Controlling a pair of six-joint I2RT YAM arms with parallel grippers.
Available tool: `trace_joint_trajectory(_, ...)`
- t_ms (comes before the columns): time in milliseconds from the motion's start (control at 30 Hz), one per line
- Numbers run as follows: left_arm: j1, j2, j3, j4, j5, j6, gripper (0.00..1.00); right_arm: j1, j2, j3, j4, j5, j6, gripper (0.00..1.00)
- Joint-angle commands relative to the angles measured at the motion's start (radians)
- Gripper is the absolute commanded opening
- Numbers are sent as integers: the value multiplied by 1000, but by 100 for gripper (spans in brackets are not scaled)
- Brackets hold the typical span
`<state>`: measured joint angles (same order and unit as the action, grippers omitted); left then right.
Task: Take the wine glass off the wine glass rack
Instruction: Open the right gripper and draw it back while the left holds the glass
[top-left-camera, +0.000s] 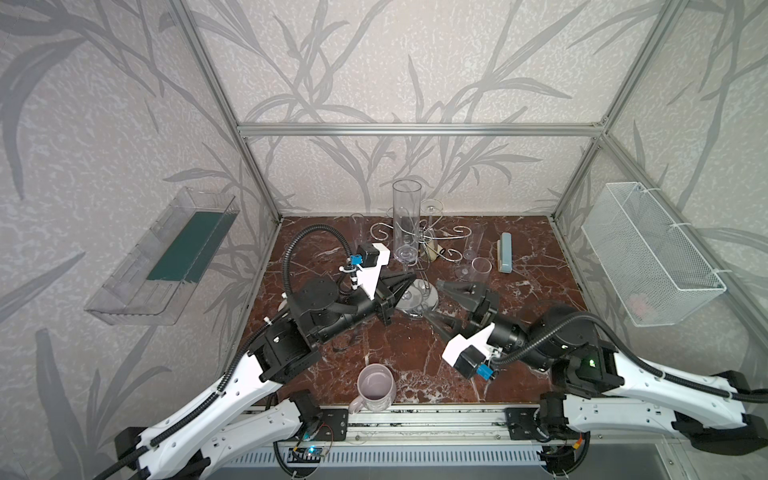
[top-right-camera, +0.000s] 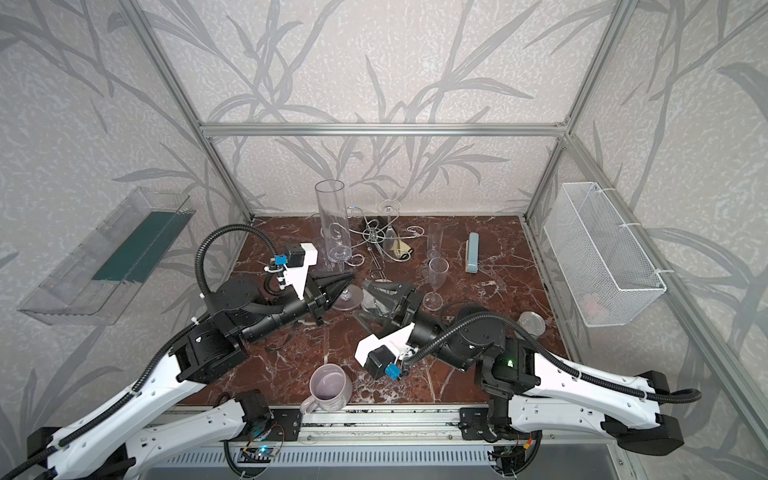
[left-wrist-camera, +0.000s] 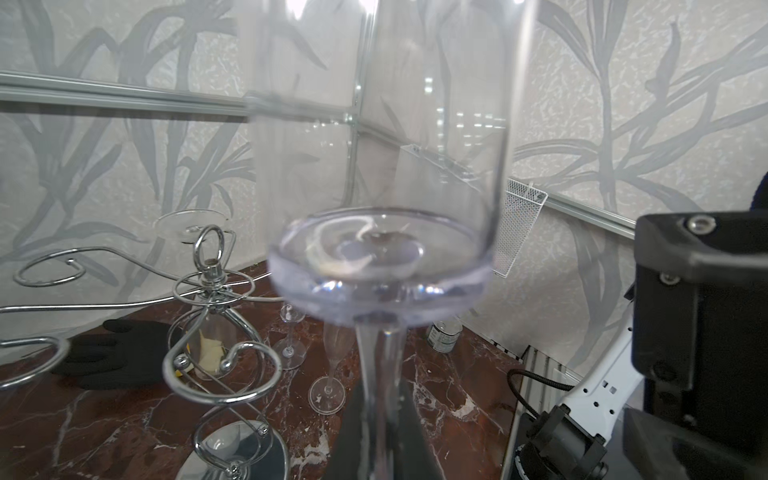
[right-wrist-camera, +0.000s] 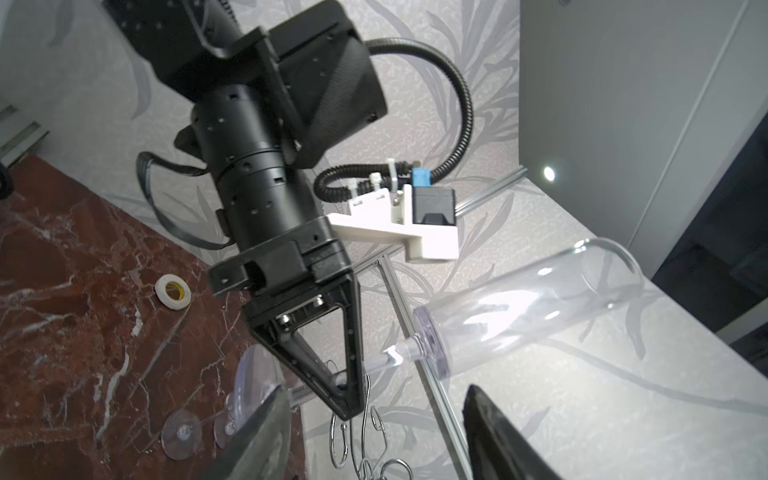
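Bench (top-left-camera: 407, 353): dark marbled top. The bare patch on the near side, short of the mug (top-left-camera: 374, 388), looks the best landing spot.
Wine glass rack (top-left-camera: 424, 239): chrome stand at mid-bench with its scroll arms spread wide. 1 other glass (top-right-camera: 388, 208) hangs foot-up on its far side. The path out should lead away from the arms, not through them.
Wine glass (top-left-camera: 406, 224): tall straight bowl, upright, just beside the rack's hub and to its left in both top views. In the left wrist view no arm touches it, so I judge it off the rack. Its foot (top-right-camera: 347, 297) is clear of the bench.
Right pincer (top-left-camera: 436, 302): fingers spread wide and holding nothing, close to the foot and high above the rack's base. It should back off first, so it cannot knock the foot.
Left pincer (top-left-camera: 410, 280): clamped on the stem (left-wrist-camera: 376, 365), about midway along it. Hold the wrist level, travel slowly, and open only once the foot sits flat.
Stem: thin, smooth and likely slippery — the bowl is top-heavy and may swing, so no quick turns.
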<state>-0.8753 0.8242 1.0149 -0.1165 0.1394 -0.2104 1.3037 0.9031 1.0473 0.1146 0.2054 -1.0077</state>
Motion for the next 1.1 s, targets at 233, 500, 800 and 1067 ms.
trace_joint_trajectory(233,-8,-64,-35,-12,-59,164,0,-93,58,165,16,70,655,75)
trace_joint_trajectory(500,-18,-85,-44,-53,-81,211,0,-271,130,269,-45,-200,1011,76)
trace_joint_trajectory(800,-58,-70,-50,-67,-116,238,0,-350,243,361,-29,-430,1146,75)
trace_joint_trajectory(1067,-89,-48,-51,-88,-157,278,0,-351,291,401,-4,-487,1206,75)
